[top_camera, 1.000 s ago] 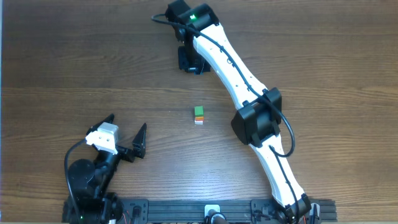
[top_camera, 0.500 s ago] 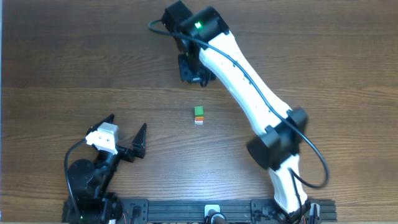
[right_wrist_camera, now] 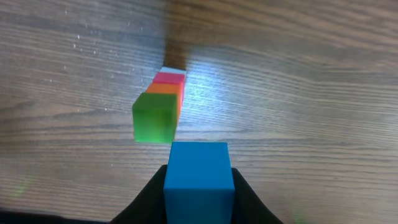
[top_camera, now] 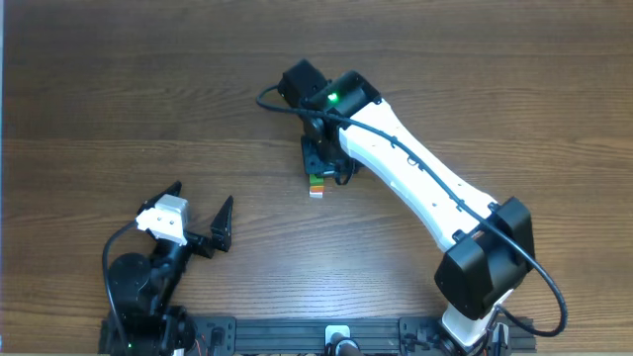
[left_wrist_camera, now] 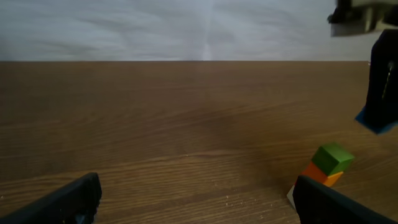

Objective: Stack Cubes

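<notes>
Nearly done: last cube held beside the stack

I record a stack [top_camera: 316, 188] at the centre of the top view, on the table [top_camera: 99, 99]: green cube [right_wrist_camera: 154, 117] on top, with orange, red and white below, as far as I can tell. The right gripper [top_camera: 327, 161] is clamped on the blue cube [right_wrist_camera: 199, 174], lifted near the stack but not yet over the green cube. The left gripper [top_camera: 203, 195], at lower left, is spread wide and holds nothing. My judgement: four cubes placed, one left to align, lower and release.
</notes>
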You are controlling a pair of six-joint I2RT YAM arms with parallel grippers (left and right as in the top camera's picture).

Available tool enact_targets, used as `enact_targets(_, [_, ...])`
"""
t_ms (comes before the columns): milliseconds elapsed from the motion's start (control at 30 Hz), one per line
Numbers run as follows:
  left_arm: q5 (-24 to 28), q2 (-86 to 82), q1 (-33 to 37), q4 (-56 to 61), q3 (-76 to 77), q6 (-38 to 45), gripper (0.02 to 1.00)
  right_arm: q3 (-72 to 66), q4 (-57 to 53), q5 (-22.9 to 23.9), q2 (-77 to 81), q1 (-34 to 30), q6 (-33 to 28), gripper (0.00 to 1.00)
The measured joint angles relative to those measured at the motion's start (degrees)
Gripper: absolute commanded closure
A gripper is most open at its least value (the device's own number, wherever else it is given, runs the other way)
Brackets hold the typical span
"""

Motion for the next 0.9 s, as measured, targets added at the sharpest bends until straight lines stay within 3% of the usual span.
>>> enact_targets(900, [0.0,0.0,0.0,0.0,0.0,0.0,0.02,-0.2,3.0,-1.9,1.7,2.7,2.1,0.941])
